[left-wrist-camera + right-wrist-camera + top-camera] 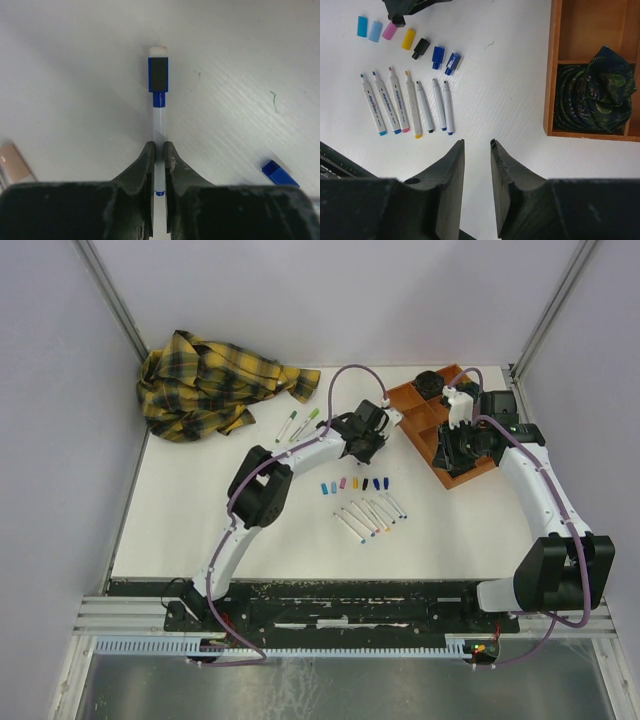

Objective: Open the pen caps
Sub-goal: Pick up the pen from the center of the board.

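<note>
Left wrist view: a pen (159, 125) is being clamped by the left gripper (159, 152); its blue cap (158, 75) is likely being left for the parted, empty right gripper (476, 143).

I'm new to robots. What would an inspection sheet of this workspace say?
Surface: white table, a few small marks.
Job's things: seven loose caps lined beside seven uncapped pens; two green-capped pens near the shirt.
Clutter: plaid shirt; orange tray holding dark cloth.
Grippers: left gripper closed on blue-capped pen; right gripper open, empty.
Cables: purple cables along both arms.
Surroundings: pale walls, metal rail.
</note>
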`<state>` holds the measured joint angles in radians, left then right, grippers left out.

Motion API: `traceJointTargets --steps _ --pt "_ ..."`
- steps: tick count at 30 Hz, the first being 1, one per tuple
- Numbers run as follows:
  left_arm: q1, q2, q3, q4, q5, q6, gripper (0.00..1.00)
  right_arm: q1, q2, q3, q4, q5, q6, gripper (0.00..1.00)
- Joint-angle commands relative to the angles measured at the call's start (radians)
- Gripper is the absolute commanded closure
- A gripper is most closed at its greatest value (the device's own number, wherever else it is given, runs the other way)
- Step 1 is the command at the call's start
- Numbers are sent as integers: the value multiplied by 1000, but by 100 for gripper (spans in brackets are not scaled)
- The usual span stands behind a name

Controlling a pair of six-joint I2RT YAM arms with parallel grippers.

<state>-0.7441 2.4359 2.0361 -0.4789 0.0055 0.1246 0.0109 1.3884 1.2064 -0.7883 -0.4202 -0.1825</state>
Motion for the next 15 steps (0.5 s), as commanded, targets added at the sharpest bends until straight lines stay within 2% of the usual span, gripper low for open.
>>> traceJointTargets --steps 1,7,15 --pt "14 -193 -107 173 -78 -9 97 -5 -28 2 -5 -84 -37 66" --pt "14 -456 -431 450 -89 -108 97 -6 -63 0 -22 -192 -66 66" --pt "13 -895 -980 855 55 -355 97 -7 -200 -46 43 -353 -57 66"
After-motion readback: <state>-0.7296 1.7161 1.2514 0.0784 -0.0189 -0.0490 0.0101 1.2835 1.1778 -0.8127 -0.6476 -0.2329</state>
